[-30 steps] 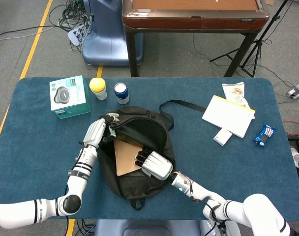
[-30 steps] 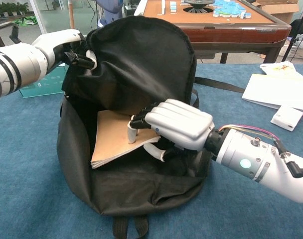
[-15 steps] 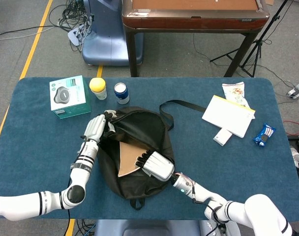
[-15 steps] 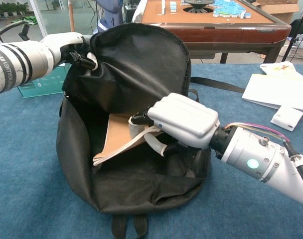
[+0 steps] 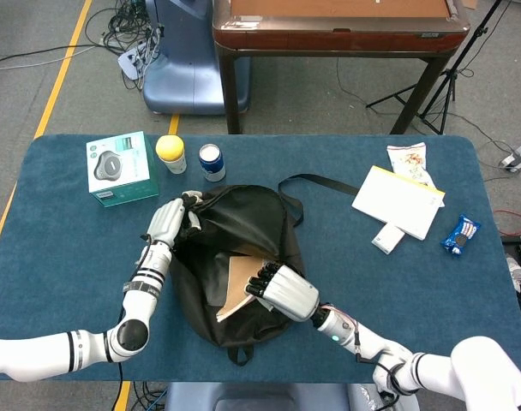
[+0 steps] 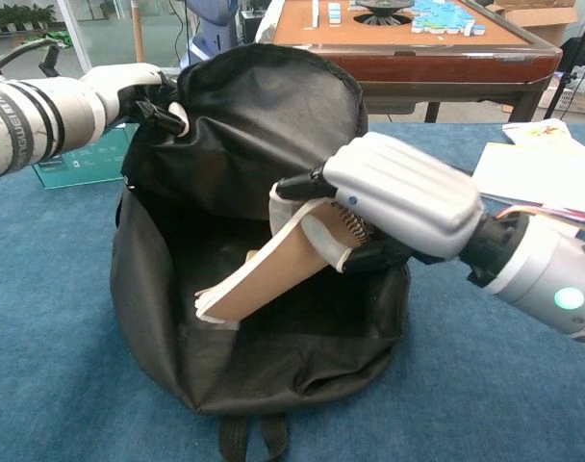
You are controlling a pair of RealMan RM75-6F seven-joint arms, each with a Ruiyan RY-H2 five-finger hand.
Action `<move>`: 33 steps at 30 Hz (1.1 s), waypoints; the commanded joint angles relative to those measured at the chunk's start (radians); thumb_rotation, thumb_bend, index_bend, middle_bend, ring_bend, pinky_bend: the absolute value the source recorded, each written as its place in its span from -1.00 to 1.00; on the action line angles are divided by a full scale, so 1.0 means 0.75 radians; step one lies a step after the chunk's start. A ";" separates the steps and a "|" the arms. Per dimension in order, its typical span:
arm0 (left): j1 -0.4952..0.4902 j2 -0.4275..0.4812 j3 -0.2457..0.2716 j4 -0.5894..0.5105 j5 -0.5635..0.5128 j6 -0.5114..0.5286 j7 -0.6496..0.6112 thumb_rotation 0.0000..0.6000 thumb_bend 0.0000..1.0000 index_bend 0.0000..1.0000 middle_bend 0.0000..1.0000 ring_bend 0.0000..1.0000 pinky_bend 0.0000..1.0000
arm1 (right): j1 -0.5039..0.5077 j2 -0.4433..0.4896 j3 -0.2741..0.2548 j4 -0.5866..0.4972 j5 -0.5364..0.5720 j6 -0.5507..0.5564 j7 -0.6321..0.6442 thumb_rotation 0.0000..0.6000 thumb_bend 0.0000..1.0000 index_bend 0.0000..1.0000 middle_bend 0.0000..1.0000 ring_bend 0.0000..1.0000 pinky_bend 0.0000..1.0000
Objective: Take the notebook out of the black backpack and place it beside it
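The black backpack [image 5: 243, 223] [image 6: 264, 125] lies open in the middle of the blue table. My left hand [image 5: 168, 222] [image 6: 143, 91] grips the upper left edge of its flap and holds the opening up. A tan notebook [image 5: 242, 287] [image 6: 273, 269] tilts up out of the opening, its lower corner still inside the bag. My right hand [image 5: 288, 291] [image 6: 398, 197] grips the notebook's upper end, fingers curled over its top edge and thumb beneath.
At the back left stand a teal box [image 5: 121, 168], a yellow-lidded jar [image 5: 170, 153] and a blue can [image 5: 211, 161]. On the right lie a white book [image 5: 399, 201], a small white box [image 5: 387, 238], and snack packets [image 5: 460, 235]. The backpack strap [image 5: 316, 182] trails right.
My right hand has lifted and moved to the right, tilting the notebook steeply up and partly out of the backpack. The left hand keeps its hold on the flap.
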 commanded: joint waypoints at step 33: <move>0.133 0.235 0.161 -0.342 0.352 -0.064 -0.163 1.00 -0.45 -1.00 -1.00 -1.00 -0.84 | -0.409 0.707 0.119 -0.513 0.062 0.510 0.107 1.00 0.47 0.92 0.33 0.18 0.22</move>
